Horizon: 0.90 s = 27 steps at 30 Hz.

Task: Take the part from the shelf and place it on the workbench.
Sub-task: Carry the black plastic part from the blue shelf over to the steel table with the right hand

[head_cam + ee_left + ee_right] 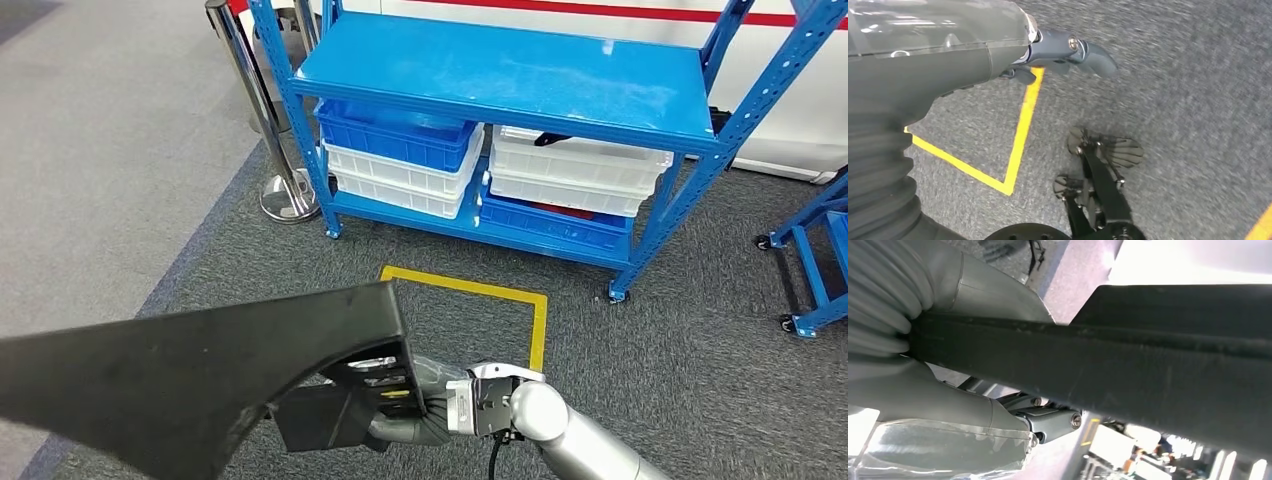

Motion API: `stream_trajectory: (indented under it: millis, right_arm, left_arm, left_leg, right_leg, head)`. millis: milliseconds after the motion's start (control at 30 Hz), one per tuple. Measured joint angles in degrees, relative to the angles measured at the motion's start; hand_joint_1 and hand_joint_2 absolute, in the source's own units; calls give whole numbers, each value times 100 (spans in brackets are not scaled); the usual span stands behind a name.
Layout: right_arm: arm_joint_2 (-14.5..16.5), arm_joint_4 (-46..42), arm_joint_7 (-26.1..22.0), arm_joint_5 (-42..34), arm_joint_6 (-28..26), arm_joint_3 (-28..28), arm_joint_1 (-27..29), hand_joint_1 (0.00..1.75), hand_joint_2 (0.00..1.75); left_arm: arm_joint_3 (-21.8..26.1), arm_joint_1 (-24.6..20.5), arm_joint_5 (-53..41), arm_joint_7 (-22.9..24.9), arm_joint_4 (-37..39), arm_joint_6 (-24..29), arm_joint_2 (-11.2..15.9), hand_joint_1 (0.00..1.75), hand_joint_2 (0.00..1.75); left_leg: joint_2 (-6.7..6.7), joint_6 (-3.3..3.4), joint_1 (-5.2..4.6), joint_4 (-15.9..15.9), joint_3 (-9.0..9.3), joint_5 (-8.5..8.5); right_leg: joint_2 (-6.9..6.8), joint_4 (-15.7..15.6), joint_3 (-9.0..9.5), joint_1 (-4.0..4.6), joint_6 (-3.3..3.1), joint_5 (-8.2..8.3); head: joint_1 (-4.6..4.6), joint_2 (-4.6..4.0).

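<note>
The part [190, 385] is already off the shelf [520, 75]: a long, flat black panel, held in front of the robot's body and reaching from the right hand [420, 405] across to the left edge of the head view, above the grey carpet [690, 350] and partly over the yellow floor marking [500, 292]. It looks like moulded plastic, stiff enough to hold its line unsupported, and probably light for its length, though the long overhang would give it leverage against a grip at one end. The right hand grips it at the end with ribbed, boxed detail, fingers wrapped round the edge; in the right wrist view the thumb [1053, 422] lies under the dark bar of the panel. That thicker end seems the sounder hold; the thin tapering edge looks liable to flex or slip. The left hand [1068, 52] hangs over the carpet with nothing in it, fingers curled in loosely. On the shelf's lower level sit blue bins [395, 135] and white bins [580, 165]. No brand, label or legible writing shows on the part or the bins. The workbench cannot be picked out.
</note>
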Motion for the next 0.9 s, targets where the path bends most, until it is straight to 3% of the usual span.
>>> stream_trajectory:
  millis: [67, 100, 133, 167, 200, 267, 300, 367, 433, 500, 567, 600, 633, 667, 733, 800, 867, 900]
  right_arm:
    - [14, -6, -3, 65, -16, 40, -7, 175, 175]
    - [15, -5, -4, 89, -22, 64, -6, 175, 175]
    - [17, -4, -8, 107, -28, 92, -6, 175, 175]
    - [19, -4, -13, 115, -33, 115, -8, 175, 175]
    - [22, -6, -21, 115, -36, 132, -14, 175, 175]
    - [30, -19, -40, 90, -38, 157, -43, 175, 175]
    - [33, -30, -51, 65, -34, 167, -66, 175, 175]
    - [43, -51, -76, 1, -10, 187, -115, 175, 175]
    - [55, -76, -90, -57, 33, 208, -167, 175, 175]
    - [59, -117, -100, -92, 66, 226, -207, 175, 175]
    - [53, -144, -108, -112, 78, 245, -209, 175, 175]
    - [48, -149, -108, -126, 80, 258, -199, 175, 175]
    - [43, -151, -107, -154, 80, 269, -190, 175, 175]
    - [41, -163, -105, -203, 77, 276, -184, 175, 175]
    - [38, -226, -107, -365, 68, 265, -181, 175, 175]
    - [39, -328, -115, -560, 46, 221, -172, 175, 175]
    - [56, -405, -161, -681, -3, 156, -130, 175, 175]
    - [80, -422, -210, -700, -38, 127, -97, 175, 175]
  left_arm:
    - [28, -30, 65, -29, 1, 43, -9, 0, 175]
    - [55, -42, 107, -46, 1, 60, -17, 0, 175]
    - [88, -42, 149, -65, 1, 82, -27, 0, 175]
    - [118, -37, 178, -83, 1, 109, -39, 0, 175]
    - [145, -31, 197, -105, 1, 148, -48, 0, 175]
    - [182, -37, 226, -147, -1, 230, -61, 0, 175]
    - [203, -46, 241, -167, -1, 260, -69, 0, 175]
    - [252, -47, 267, -197, -2, 324, -84, 0, 175]
    - [297, -17, 283, -234, -3, 407, -101, 0, 175]
    - [340, -12, 311, -276, -8, 465, -124, 0, 175]
    - [383, -38, 347, -307, -14, 486, -143, 0, 175]
    - [399, -48, 360, -320, -17, 492, -147, 0, 175]
    - [414, -52, 369, -330, -18, 499, -151, 0, 175]
    - [425, -51, 370, -339, -19, 508, -155, 0, 175]
    - [441, -51, 359, -344, -20, 529, -162, 0, 175]
    - [446, -66, 314, -310, -26, 545, -166, 0, 175]
    - [446, -81, 266, -238, -43, 563, -163, 0, 175]
    - [446, -82, 254, -197, -51, 575, -161, 0, 175]
  left_leg:
    - [238, -39, 3, 751, -310, -416]
    - [272, -54, 8, 1090, -438, -560]
    - [288, -60, 11, 1248, -469, -602]
    - [302, -57, 10, 1188, -388, -544]
    - [329, -42, 8, 900, -188, -399]
    - [510, 33, -29, 88, 303, -131]
    - [588, 83, -58, -199, 458, -61]
    - [623, 166, -111, -369, 511, -46]
    - [516, 229, -97, -426, 500, 9]
    - [420, 292, -59, -507, 520, 83]
    - [310, 325, -44, -525, 498, 130]
    - [246, 329, -44, -512, 472, 141]
    - [173, 327, -45, -493, 448, 146]
    - [101, 321, -45, -466, 427, 147]
    - [-46, 299, -43, -400, 396, 136]
    - [-181, 245, -49, -322, 337, 119]
    - [-300, 162, -35, -286, 258, 132]
    - [-359, 118, -22, -291, 224, 150]
  right_leg:
    - [-159, 1, -36, 29, -32, 19]
    - [-244, 6, -56, 43, -38, 23]
    - [-325, 11, -71, 54, -42, 26]
    - [-401, 15, -78, 64, -43, 28]
    - [-474, 17, -78, 73, -42, 28]
    - [-601, 18, -69, 101, -31, 27]
    - [-655, 19, -69, 114, -12, 30]
    - [-749, 15, -71, 127, 36, 41]
    - [-790, 15, -55, 118, 97, 34]
    - [-555, 257, -146, 100, 154, -158]
    - [-232, 953, -458, 76, 183, -545]
    - [-161, 1325, -631, 70, 191, -693]
    - [-132, 1565, -749, 66, 198, -743]
    - [-122, 1583, -766, 61, 201, -671]
    - [-44, 1004, -497, 38, 192, -277]
    - [232, 350, -202, 1, 184, -26]
    - [369, 164, -150, 4, 165, -16]
    - [305, 153, -160, 12, 141, 2]
  head:
    - [-22, 0]
    - [-23, 0]
    - [-23, 0]
    - [-24, 0]
    - [-24, 0]
    - [-23, 0]
    - [-21, 0]
    - [-20, 0]
    - [-18, 0]
    - [-15, 0]
    - [-11, 0]
    - [-8, 0]
    - [-9, 0]
    - [-9, 0]
    - [-8, 0]
    - [-11, 1]
    - [-13, 1]
    - [-13, 1]
